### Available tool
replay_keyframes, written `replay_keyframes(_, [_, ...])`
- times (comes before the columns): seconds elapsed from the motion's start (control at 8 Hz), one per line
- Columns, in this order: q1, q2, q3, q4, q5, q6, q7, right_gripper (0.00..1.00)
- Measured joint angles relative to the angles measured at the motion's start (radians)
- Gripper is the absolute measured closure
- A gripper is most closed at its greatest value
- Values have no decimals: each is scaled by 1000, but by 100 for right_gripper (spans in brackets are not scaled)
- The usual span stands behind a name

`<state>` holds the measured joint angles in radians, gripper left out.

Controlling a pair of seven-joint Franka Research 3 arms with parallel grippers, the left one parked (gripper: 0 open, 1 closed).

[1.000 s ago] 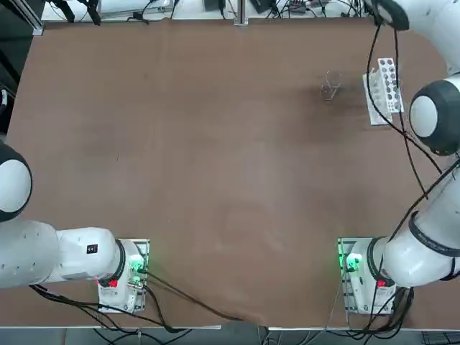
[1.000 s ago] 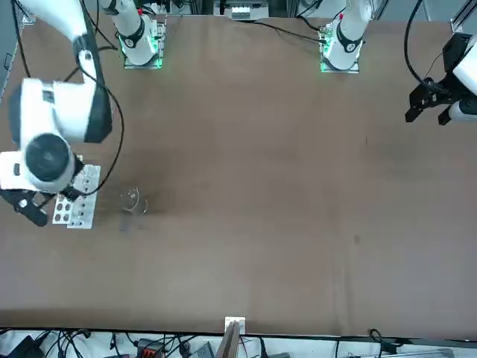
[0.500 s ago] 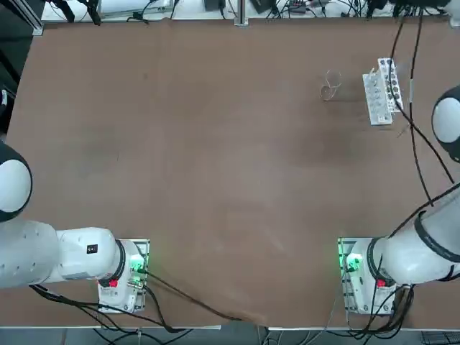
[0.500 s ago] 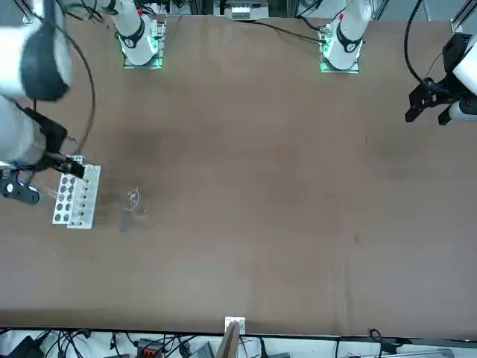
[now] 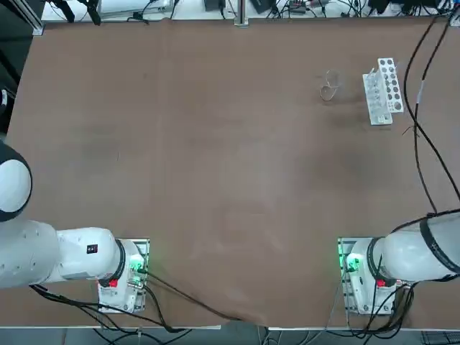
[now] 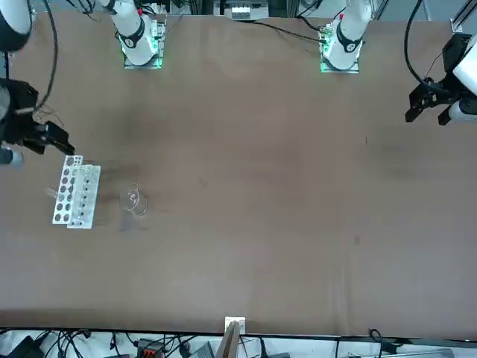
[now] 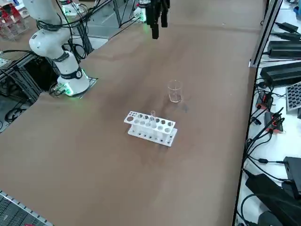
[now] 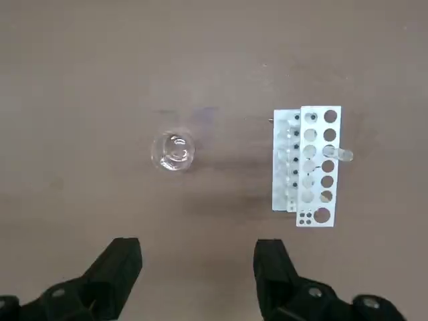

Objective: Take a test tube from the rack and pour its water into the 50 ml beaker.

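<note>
On the brown desk, read as a clock in the top view, the small white plastic rack with two tiers and rows of round holes sits toward 2 o'clock from the middle. Its long side runs roughly from 12 to 6. The slender clear glass test tube stands in this rack, upright in one of the holes, its top showing above the upper tier. Any water in it is too faint to make out.

The 50 ml beaker, a little clear glass cylinder with a thin rim, stands upright on the desk at 9 o'clock from the rack, near it but apart.

The black two-finger right gripper is released, its fingers spread wide. It hangs raised above the desk; in the front view it shows by the left edge, toward 11 o'clock from the rack, touching neither the rack nor the beaker.

The white right arm has its base toward 4 o'clock from the middle of the desk in the top view and reaches out of that view toward 3 o'clock. Black cables cross that view on the 3 o'clock side of the rack.
</note>
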<state>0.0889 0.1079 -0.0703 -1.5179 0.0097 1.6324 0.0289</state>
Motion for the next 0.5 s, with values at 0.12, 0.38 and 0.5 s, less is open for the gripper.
replay_keyframes(0.12, [3, -27, 5, -17, 0, -1, 0, 0])
replay_keyframes(0.38, [7, -89, 5, -81, 0, -13, -17, 0])
replay_keyframes(0.5, [10, -123, 5, -119, -4, -17, -40, 0])
